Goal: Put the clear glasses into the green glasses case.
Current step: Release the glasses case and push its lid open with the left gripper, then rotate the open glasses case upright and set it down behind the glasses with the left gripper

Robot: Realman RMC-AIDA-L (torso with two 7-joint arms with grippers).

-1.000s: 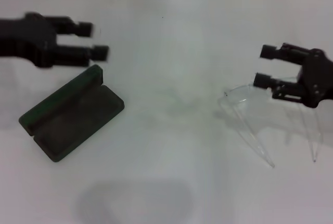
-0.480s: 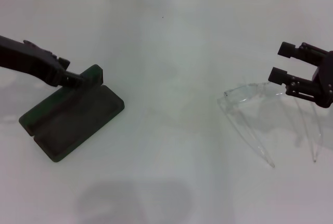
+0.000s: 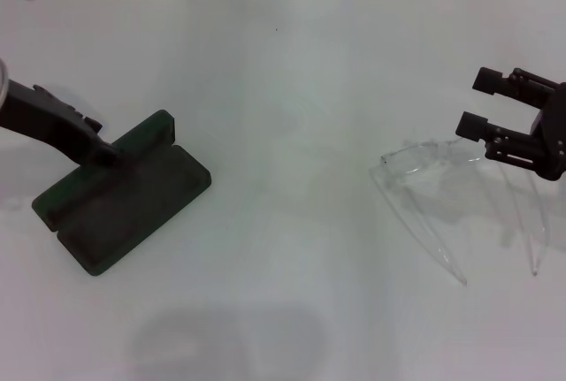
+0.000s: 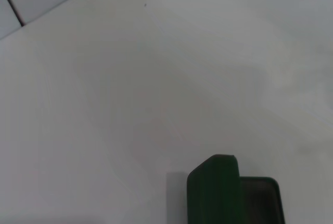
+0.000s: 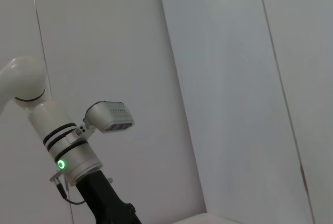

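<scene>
On the white desk [image 3: 283,89], the right end effector [image 3: 479,102], spread beside transparent plastic glasses [image 3: 442,195], holds still, well clear of them; the left's state I cannot tell.

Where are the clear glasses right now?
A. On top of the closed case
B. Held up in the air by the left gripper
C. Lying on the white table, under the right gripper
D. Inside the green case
C. The clear glasses lie on the table, with the right gripper open above their front, far from the green glasses case, where the left gripper is.
</scene>
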